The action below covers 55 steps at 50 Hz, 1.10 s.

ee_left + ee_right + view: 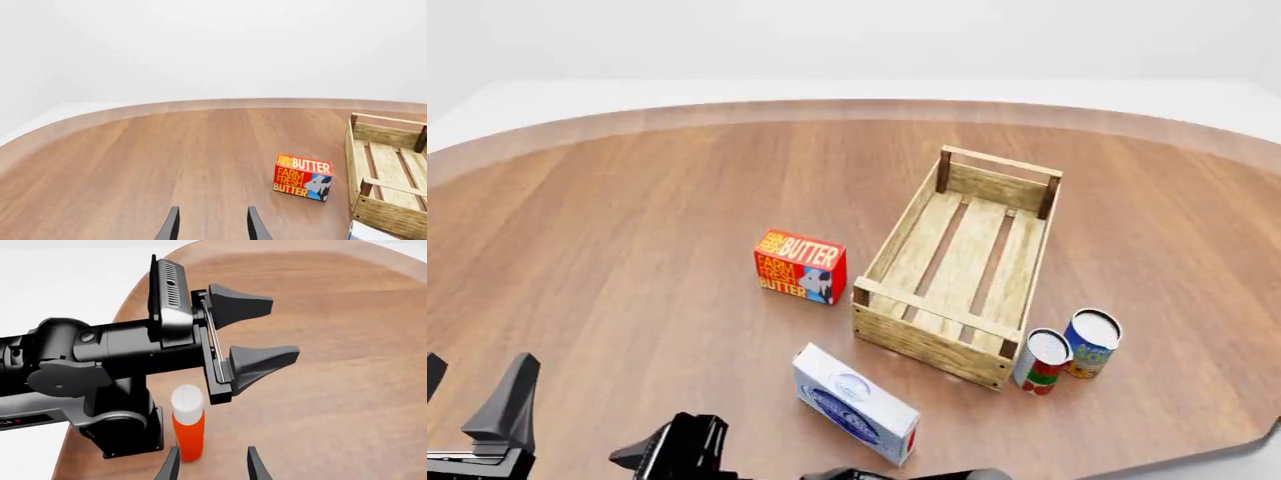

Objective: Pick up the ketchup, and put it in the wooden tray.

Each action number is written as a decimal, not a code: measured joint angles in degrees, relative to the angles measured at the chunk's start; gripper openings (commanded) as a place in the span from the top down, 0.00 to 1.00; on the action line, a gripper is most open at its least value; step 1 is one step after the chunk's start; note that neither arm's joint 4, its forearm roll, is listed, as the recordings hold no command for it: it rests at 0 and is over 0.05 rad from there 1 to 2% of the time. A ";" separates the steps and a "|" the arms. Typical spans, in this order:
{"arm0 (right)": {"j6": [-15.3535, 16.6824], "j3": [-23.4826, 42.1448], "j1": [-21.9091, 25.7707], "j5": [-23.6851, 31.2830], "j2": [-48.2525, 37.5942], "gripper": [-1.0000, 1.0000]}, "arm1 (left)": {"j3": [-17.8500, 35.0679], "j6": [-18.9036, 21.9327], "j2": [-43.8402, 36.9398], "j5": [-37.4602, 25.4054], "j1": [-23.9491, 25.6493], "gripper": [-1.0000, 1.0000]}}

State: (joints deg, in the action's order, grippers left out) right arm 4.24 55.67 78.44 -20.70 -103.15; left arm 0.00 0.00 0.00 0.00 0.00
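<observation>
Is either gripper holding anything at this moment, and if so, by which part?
Nothing is held. Both grippers are open and empty: the left gripper over bare table, the right gripper just short of the ketchup.

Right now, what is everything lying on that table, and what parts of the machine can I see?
table: one, brown wood, round-edged, under everything.
wooden tray: one, light wood with darker corner posts, right of centre, nothing inside.
butter box: one, red and orange, standing just left of the tray.
blue-and-white carton: one, lying near the table's front, before the tray.
cans: two, one red and white, one blue, upright by the tray's near right corner.
ketchup: one, orange-red with white cap, upright beside the left arm's base; seen only from the right wrist.
left hand: dark, open, holding nothing.
right hand: dark, open, ketchup close ahead.
</observation>
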 measured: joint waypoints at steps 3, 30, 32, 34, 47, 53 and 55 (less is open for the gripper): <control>0.15 0.97 0.52 0.39 -0.85 0.00 | 0.00 0.00 0.00 0.00 0.00 0.00; 0.62 7.13 2.27 1.60 -7.51 0.00 | 0.00 0.00 0.00 0.00 0.00 0.00; 0.64 7.58 2.35 1.62 -8.10 0.00 | 0.00 0.00 0.00 0.00 0.00 0.00; 0.65 8.03 2.44 1.63 -8.72 0.00 | 0.00 0.00 0.00 0.00 0.00 0.00; 0.58 10.63 2.73 1.64 -12.54 0.00 | 0.00 0.00 0.00 0.00 0.00 0.00; 0.30 11.54 2.76 1.46 -14.26 0.00 | 0.00 0.00 0.00 0.00 0.00 0.00; 0.16 11.84 2.78 1.38 -14.88 0.00 | 0.00 0.00 0.00 0.00 0.00 0.00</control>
State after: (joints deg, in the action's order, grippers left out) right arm 4.40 67.51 81.22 -19.32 -118.03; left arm 0.00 0.00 0.00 0.00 0.00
